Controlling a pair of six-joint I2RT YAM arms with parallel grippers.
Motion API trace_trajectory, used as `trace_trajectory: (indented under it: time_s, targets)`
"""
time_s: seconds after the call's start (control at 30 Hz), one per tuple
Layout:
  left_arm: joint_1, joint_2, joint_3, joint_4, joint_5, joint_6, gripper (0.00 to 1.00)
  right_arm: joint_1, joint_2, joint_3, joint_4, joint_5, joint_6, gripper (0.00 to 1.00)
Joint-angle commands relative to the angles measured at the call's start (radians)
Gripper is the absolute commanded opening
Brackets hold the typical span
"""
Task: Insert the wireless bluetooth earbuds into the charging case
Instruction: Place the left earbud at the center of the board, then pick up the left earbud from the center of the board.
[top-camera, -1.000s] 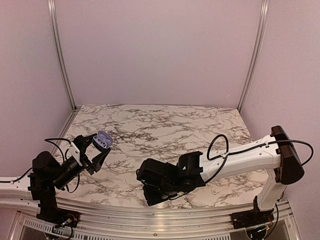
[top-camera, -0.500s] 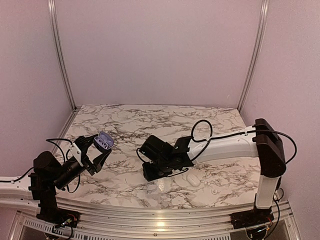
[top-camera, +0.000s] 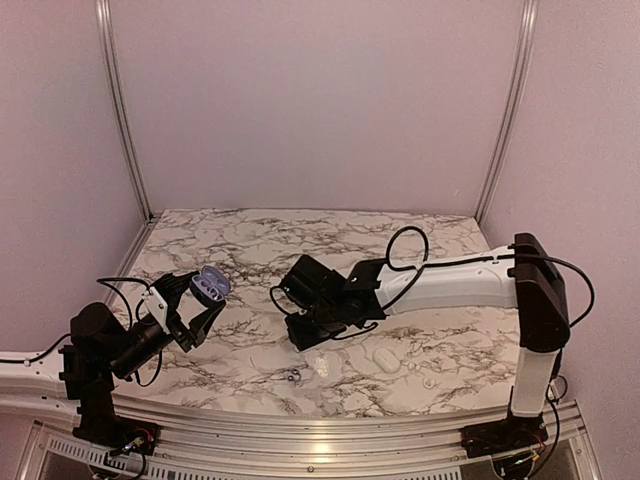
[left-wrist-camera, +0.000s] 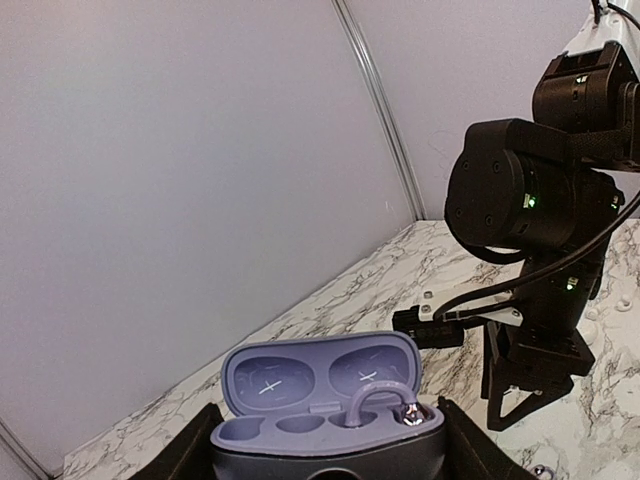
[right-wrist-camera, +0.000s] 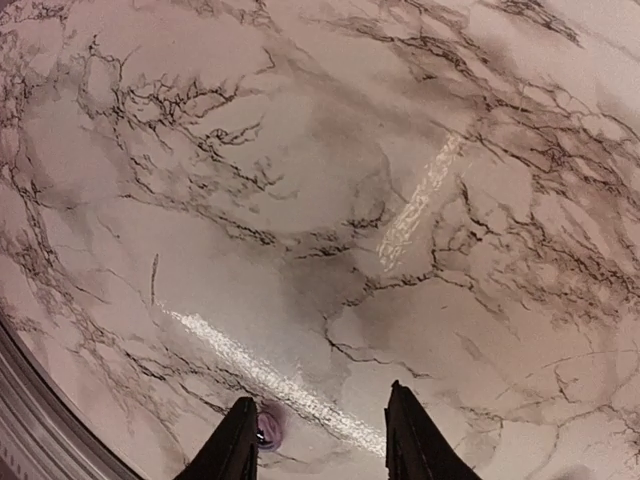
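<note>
Lying beside the part-open, empty right pincer (right-wrist-camera: 318, 396): one earbud (right-wrist-camera: 268, 428) (left pincer (top-camera: 192, 303) gripping the charging case (left-wrist-camera: 325, 425)).

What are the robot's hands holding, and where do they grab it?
Left hand grips the open case by the sides of its base. Right hand is open, holding nothing.

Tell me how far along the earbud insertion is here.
Done: one earbud appears seated in the open charging case. In hand: the left claw holds that case aloft. Left: the second earbud lies on the marble table by the open right claw, its well empty.
</note>
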Motion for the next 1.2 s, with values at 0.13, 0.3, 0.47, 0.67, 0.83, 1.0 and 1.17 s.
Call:
trace_trajectory:
  time_s: [0.13,0.3,0.47,0.67,0.83,1.0,1.17]
  targets:
    - [0.003,0.007,0.029,0.014,-0.010,0.006,0.24,-0.027,-0.059,-0.177,0.122,-0.124,-0.072,0.31]
    - [0.003,0.005,0.028,0.015,-0.007,0.005,0.24,-0.026,-0.046,-0.209,0.176,-0.228,-0.037,0.32]
    - [0.003,-0.002,0.026,0.014,-0.006,0.003,0.24,-0.026,-0.047,-0.251,0.243,-0.281,0.006,0.33]
    - [0.003,0.003,0.026,0.014,-0.008,0.005,0.24,-0.026,-0.007,-0.257,0.270,-0.295,0.032,0.27]
    - [0.003,0.001,0.024,0.014,-0.011,0.008,0.24,-0.023,0.019,-0.260,0.294,-0.314,0.032,0.26]
    - [0.003,0.010,0.027,0.015,-0.017,0.012,0.24,-0.014,0.029,-0.265,0.301,-0.322,0.025,0.26]
    - [0.003,0.018,0.031,0.014,-0.018,0.013,0.24,-0.004,0.033,-0.257,0.338,-0.351,0.016,0.26]
